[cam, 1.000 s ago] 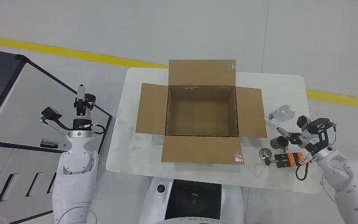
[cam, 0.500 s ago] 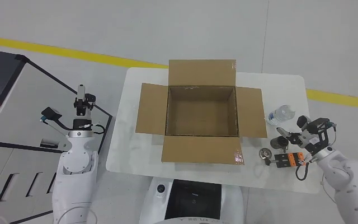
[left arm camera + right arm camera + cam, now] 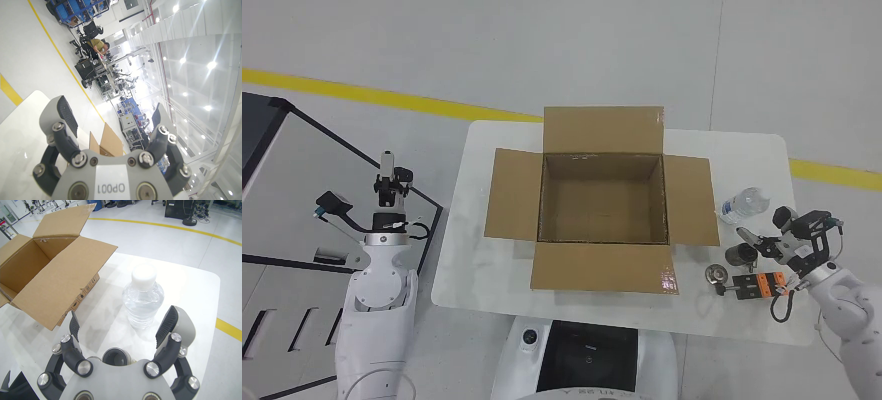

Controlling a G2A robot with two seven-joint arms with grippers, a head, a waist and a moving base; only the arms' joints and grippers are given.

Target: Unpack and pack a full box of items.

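**A:** What are the jaws on the right gripper (image 3: 122, 315) doing?

**B:** Released and spread wide, held low over the table (image 3: 492, 275) near its right end. A water bottle (image 3: 143, 302) stands upright just beyond them, white cap on, and neither pad touches it.

**A:** And the other arm?

**B:** The left gripper (image 3: 109, 104) has its jaws released too (ribbed pads well apart). It sits off the table's left side, tilted up toward the hall.

**A:** Anything else by the right one?

**B:** A round metal piece (image 3: 714, 275) and an orange and black part (image 3: 757, 286) lie on the table close to it, on the robot's side of the bottle.

**A:** Where's the box (image 3: 514, 195)?

**B:** In the middle of the table, upright, with all four flaps folded outward. The bottle is just beside its right flap, apart from it. A yellow line (image 3: 362, 95) runs across the floor behind.
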